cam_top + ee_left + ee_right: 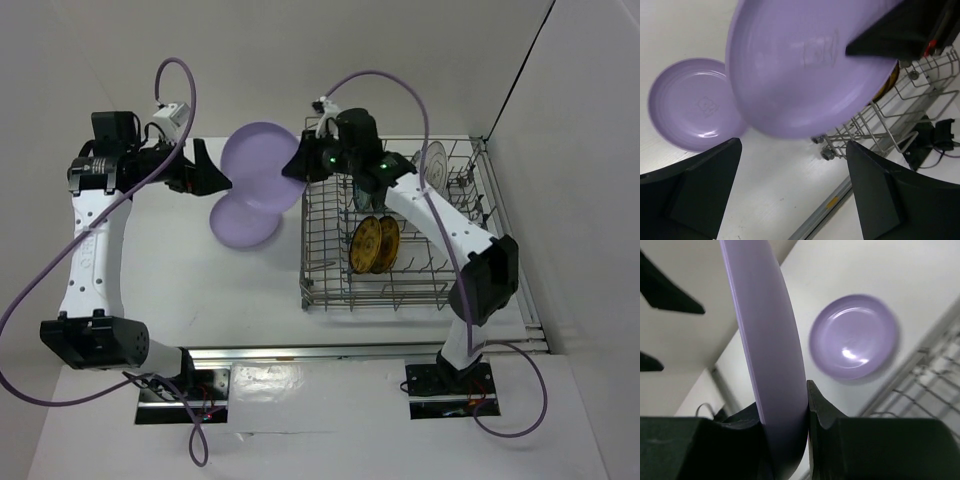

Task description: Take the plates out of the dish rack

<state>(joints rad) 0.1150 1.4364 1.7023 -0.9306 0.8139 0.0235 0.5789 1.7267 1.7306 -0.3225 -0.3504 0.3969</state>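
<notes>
My right gripper (300, 162) is shut on the rim of a lavender plate (258, 166) and holds it in the air left of the dish rack (325, 270). The plate stands edge-on between the jaws in the right wrist view (767, 355). My left gripper (212, 172) is open beside the plate's left edge, not touching it. The plate fills the top of the left wrist view (800, 65). A second lavender plate (243, 220) lies flat on the table below it (692, 112) (855, 337). Two yellow-gold plates (374, 244) stand in the rack. A white patterned plate (433, 163) stands at its far side.
The rack fills the right half of the table, its wire corner in the left wrist view (880, 120). A metal rail (360, 350) runs along the table's near edge. A wall stands close on the right.
</notes>
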